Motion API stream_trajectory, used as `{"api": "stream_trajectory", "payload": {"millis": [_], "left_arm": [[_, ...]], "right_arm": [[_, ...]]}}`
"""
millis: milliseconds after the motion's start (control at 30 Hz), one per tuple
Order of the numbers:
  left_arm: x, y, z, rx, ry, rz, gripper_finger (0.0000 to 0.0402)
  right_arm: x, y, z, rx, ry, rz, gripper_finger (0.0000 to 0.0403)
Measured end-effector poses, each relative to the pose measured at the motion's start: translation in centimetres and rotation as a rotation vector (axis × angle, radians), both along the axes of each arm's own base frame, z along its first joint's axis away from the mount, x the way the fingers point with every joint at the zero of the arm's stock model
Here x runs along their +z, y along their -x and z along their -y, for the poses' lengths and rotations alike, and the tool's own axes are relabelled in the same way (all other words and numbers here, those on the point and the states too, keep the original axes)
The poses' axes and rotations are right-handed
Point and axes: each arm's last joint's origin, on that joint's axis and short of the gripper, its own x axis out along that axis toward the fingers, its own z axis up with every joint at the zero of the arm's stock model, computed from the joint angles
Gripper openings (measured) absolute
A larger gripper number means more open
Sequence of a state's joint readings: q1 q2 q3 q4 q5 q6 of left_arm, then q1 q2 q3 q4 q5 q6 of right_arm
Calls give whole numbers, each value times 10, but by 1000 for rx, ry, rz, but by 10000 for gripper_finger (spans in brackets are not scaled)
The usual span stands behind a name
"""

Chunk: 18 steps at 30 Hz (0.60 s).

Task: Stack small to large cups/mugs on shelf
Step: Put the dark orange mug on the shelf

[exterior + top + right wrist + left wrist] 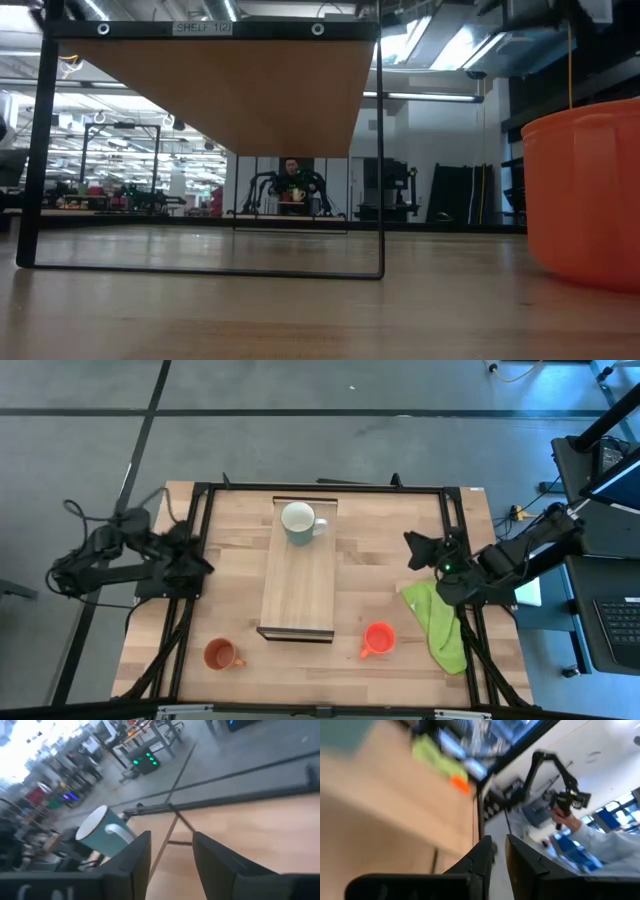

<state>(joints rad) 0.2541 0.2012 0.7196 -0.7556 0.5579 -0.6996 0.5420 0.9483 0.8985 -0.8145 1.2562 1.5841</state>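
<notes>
The shelf (298,575), a long light-wood board, stands raised at the table's middle; the low view shows its underside (230,90). The pale grey-green mug (300,522) stands upright on the shelf's far end, and also shows in the right wrist view (100,835). The brownish-orange mug (219,654) stands on the table near the front left. The orange-red mug (378,639) stands near the front, right of the shelf, and looms large in the low view (585,190). My left gripper (200,552) (499,851) hovers at the table's left edge, its fingers a narrow gap apart and empty. My right gripper (418,550) (170,855) is open and empty at the right edge.
A green cloth (440,622) lies at the table's right edge, under my right arm. Black frame rails (195,520) run along the table's sides, and thin black legs (380,150) carry the shelf. A person's arm (600,835) shows in the room beyond the table.
</notes>
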Motion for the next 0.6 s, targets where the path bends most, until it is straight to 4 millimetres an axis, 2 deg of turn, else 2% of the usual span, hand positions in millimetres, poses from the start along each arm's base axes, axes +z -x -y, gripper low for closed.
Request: {"api": "stream_trajectory", "payload": {"millis": [100,233,400,600], "left_arm": [[-17,-2,1,-39,80,-125,50],[-22,7,3,-13,124,-253,50],[-8,22,4,60,99,-341,51],[25,32,2,160,-75,-492,50]], "right_arm": [[-20,1,1,11,-22,55,155],[-26,0,0,47,-26,91,167],[-22,0,-1,78,-11,68,178],[-18,3,2,84,-7,67,179]]}}
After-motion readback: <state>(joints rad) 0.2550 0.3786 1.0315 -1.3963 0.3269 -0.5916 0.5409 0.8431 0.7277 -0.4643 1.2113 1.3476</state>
